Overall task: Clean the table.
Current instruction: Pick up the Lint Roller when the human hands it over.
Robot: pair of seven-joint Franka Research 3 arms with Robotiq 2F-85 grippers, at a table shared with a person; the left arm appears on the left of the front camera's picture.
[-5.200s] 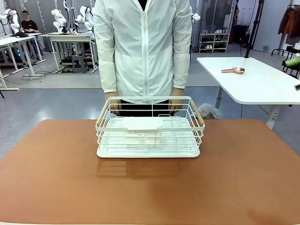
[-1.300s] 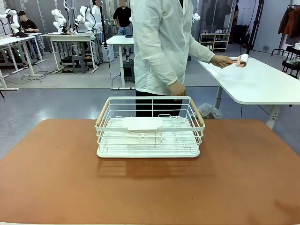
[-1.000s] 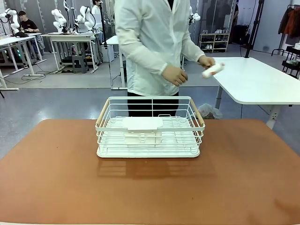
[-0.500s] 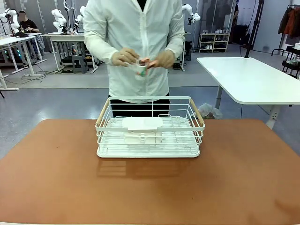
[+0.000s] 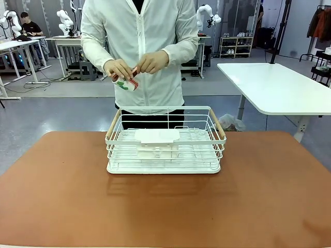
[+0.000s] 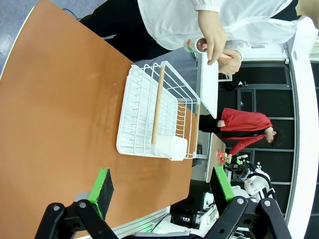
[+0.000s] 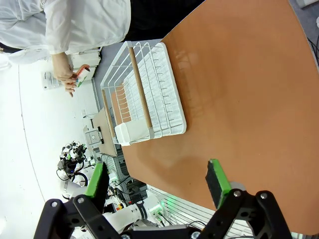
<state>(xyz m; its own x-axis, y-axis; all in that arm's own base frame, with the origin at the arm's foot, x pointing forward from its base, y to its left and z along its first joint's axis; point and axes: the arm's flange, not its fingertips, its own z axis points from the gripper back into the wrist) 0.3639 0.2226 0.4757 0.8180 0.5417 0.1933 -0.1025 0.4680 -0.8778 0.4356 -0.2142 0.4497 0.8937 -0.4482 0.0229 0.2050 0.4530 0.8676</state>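
Terracotta surface [image 5: 165, 212], broad, smooth, seemingly rigid and too heavy to lift, graspable only at its edge, lying beneath white wire rack [image 5: 165, 142], left pincer [image 6: 162, 185] and right pincer [image 7: 157, 180] both released.

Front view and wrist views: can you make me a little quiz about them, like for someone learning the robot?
1. True or false: the white wire rack stands on the table.
2. Fill in: the left arm's fingers and the right arm's fingers are ____ (open or shut), with nothing between them.
3. What holds the small roll? A: the person's hands. B: the left arm's fingers. C: nothing, it lies in the rack.
Key: 1 true; 2 open; 3 A.
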